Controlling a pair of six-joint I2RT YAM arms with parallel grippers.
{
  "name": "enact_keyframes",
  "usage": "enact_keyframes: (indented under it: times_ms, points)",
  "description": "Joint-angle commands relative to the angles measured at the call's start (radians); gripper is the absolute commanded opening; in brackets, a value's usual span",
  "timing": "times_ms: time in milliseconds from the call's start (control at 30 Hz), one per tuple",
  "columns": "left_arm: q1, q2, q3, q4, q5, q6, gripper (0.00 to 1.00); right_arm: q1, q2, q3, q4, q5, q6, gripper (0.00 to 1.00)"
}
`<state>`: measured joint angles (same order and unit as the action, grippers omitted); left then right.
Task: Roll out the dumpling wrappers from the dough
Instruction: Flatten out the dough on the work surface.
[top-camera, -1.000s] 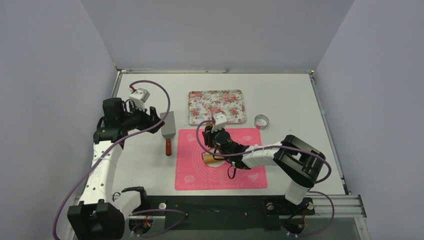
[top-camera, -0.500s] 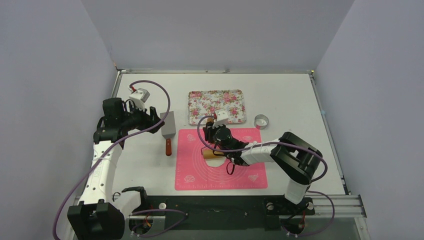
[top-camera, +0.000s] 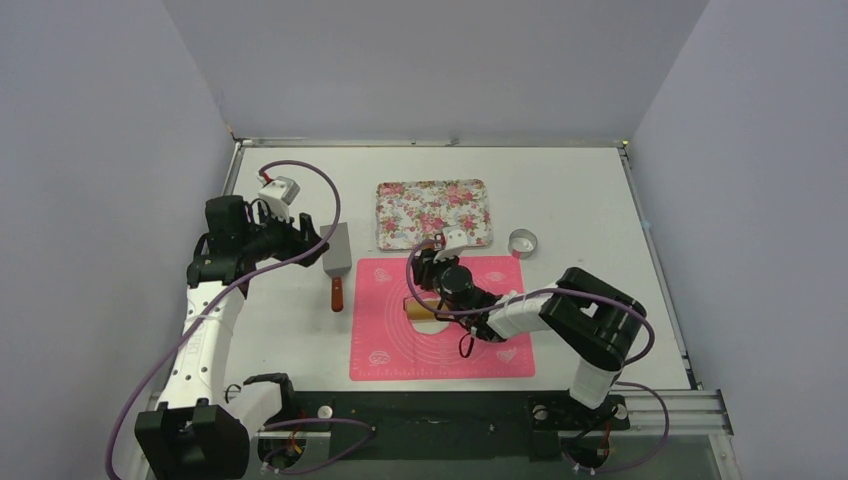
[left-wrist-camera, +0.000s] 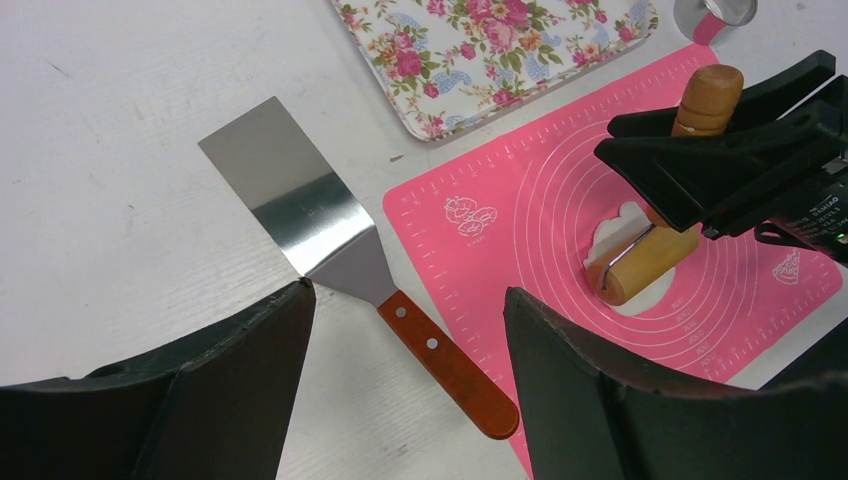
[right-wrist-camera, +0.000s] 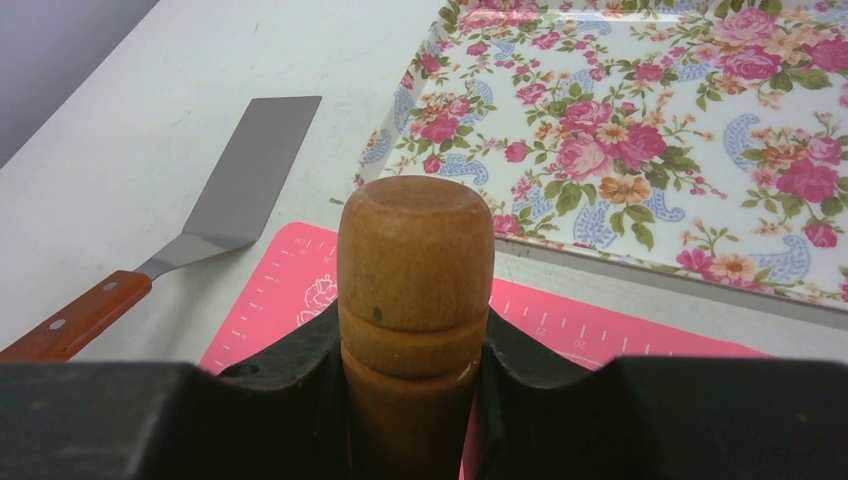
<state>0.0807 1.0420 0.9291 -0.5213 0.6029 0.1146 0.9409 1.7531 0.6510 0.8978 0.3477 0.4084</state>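
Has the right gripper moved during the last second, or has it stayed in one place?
Yes, slightly. Seen from above, the right gripper, shut on the rolling pin, has shifted right along the floral tray's near edge, toward the metal ring.

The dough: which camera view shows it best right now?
Left wrist. It shows the dough as a white patch on the pink mat, peeking out either side of the roller. Top external shows only a pale sliver of it beside the right arm. Right wrist shows none; the roller's handle blocks the foreground.
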Motion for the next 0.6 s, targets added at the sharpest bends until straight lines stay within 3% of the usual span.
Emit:
enact_keyframes:
  times_ms: [0, 333, 567]
  points:
    - [0.007, -0.014, 0.018, 0.030, 0.017, -0.003, 0.68, 0.051, 0.028, -0.087, -0.106, 0.024, 0.035, 0.00]
    - [0.010, -0.018, 0.016, 0.030, 0.015, -0.005, 0.68, 0.088, -0.009, -0.060, -0.176, 0.091, -0.013, 0.00]
    - [0.012, -0.006, 0.020, 0.026, 0.010, 0.005, 0.68, -0.063, 0.021, 0.020, -0.133, 0.029, -0.049, 0.00]
